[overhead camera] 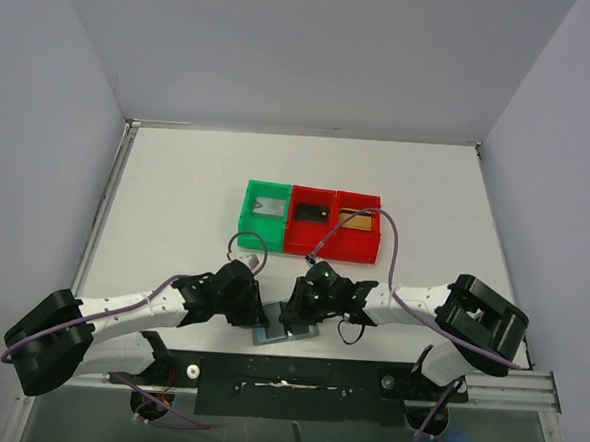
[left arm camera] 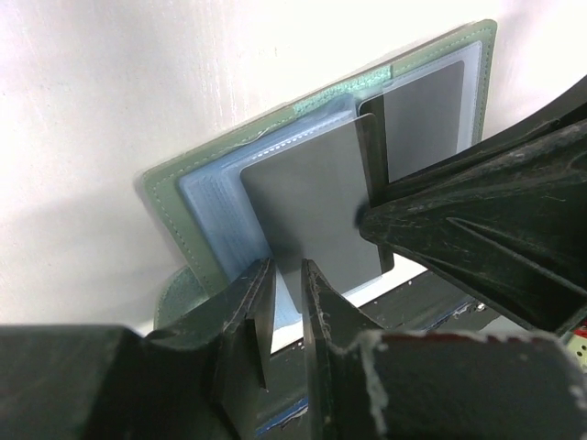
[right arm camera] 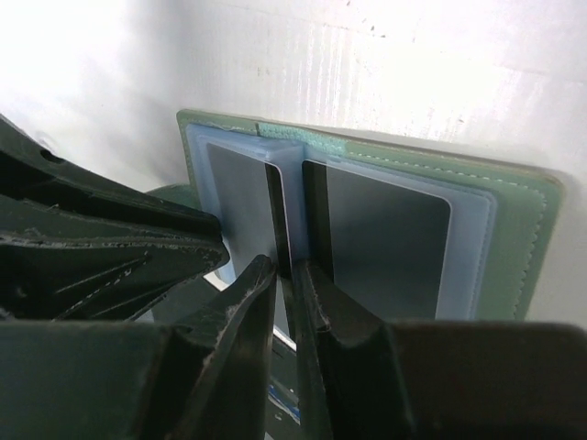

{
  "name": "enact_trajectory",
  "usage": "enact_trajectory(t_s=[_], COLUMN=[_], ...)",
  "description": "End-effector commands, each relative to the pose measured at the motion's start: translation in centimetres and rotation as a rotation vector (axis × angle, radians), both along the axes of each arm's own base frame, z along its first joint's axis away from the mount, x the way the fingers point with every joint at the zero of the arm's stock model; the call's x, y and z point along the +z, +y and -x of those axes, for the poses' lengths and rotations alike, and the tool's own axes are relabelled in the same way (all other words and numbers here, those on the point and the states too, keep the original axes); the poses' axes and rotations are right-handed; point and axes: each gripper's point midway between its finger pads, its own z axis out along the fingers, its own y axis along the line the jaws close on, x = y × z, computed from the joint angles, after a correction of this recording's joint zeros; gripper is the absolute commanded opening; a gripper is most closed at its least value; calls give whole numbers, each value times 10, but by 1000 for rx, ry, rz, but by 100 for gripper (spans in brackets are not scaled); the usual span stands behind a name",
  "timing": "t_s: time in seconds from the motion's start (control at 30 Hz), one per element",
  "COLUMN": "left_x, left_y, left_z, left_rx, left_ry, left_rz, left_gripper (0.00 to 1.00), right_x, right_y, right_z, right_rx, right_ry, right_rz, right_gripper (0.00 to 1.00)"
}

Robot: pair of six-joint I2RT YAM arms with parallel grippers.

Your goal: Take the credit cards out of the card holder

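At the near edge of the table [overhead camera: 176,194], about midway between the two arm bases, the holder [overhead camera: 271,336] lay open and flat, its green stitched rim framing pale blue plastic leaves. Grey cards [left arm camera: 312,209] sat inside those leaves, none of them out. The left gripper [left arm camera: 286,275] reached in from the left with its fingers [left arm camera: 246,307] nearly together, clenched on the near edge of a leaf [left arm camera: 284,307] that carried one grey card. The right gripper [right arm camera: 286,270] reached in from the right, just beside the left one and almost touching it; its fingers [right arm camera: 316,293] were pinched on the inner edge of the leaf [right arm camera: 286,197] in the left half of the holder, at the grey card's edge. A further grey card [right arm camera: 390,238] lay flat in the right half. Farther off, past the middle of the table, a green bin [overhead camera: 247,218] and two red bins [overhead camera: 329,245] stood touching in a row, well apart from the holder. A thin tan item [overhead camera: 356,217] lay in the rightmost red bin, too small to identify.
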Motion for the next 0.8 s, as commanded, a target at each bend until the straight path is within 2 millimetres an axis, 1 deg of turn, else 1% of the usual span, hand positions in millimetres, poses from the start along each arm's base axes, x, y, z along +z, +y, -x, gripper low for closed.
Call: enact_trajectory(t_s=[0.0, 0.2, 0.3, 0.37, 0.57, 0.7, 0.77], left_x=[-9, -10, -10, -10, -9, -10, -9], left_y=[10, 15, 15, 15, 15, 16, 16], left_z=[-2, -3, -3, -3, -4, -4, -4], left_rx=[2, -1, -2, -2, 3, 5, 3], left_ry=[-18, -23, -24, -23, -27, -25, -26], left_rz=[-75, -107, -109, -109, -112, -116, -118], left_gripper=[17, 16, 15, 15, 14, 14, 14], right_x=[33, 36, 38, 38, 41, 45, 46], right_y=[15, 15, 15, 14, 10, 8, 8], right_z=[-5, -2, -2, -2, -3, -2, -2], right_rx=[1, 7, 3, 0, -12, -11, -10], right_ry=[-40, -34, -29, -27, -28, -36, -36], right_rz=[-173, -231, -264, -275, -313, -345, -354], right_gripper=[15, 25, 26, 25, 16, 11, 11])
